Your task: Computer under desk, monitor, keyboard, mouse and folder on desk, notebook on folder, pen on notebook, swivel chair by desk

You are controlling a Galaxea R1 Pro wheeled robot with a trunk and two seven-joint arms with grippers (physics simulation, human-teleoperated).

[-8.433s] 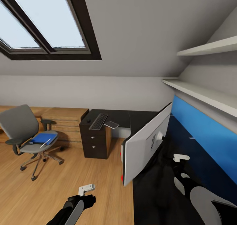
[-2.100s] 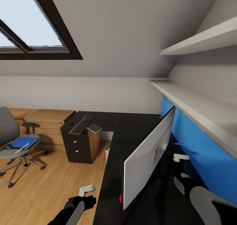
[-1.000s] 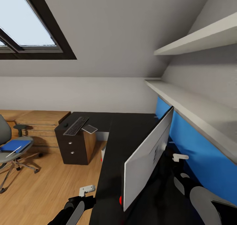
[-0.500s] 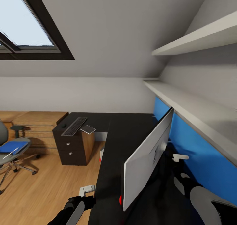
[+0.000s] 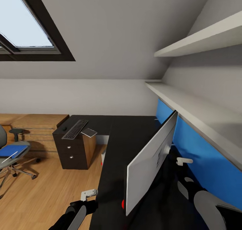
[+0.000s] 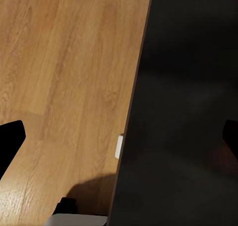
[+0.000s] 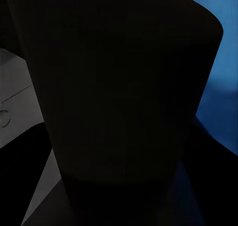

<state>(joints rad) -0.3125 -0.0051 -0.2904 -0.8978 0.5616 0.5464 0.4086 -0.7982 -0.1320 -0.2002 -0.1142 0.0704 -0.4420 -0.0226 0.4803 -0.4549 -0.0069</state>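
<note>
head view: monitor (image 5: 149,167) tilted over desk (image 5: 131,132), right gripper (image 5: 180,161) behind it, grip unclear. left gripper (image 5: 88,193) empty, spread. folder (image 5: 10,151) and pen (image 5: 9,157) still on chair (image 5: 10,156).

light: bright even daylight from skylight (image 5: 27,24) | shadows: soft, under shelf (image 5: 201,41), dark blot on floor (image 6: 64,77) | glare: faint sheen on bench (image 5: 131,135) | blur: slight softness | right wrist: nearly black, underexposed
</note>
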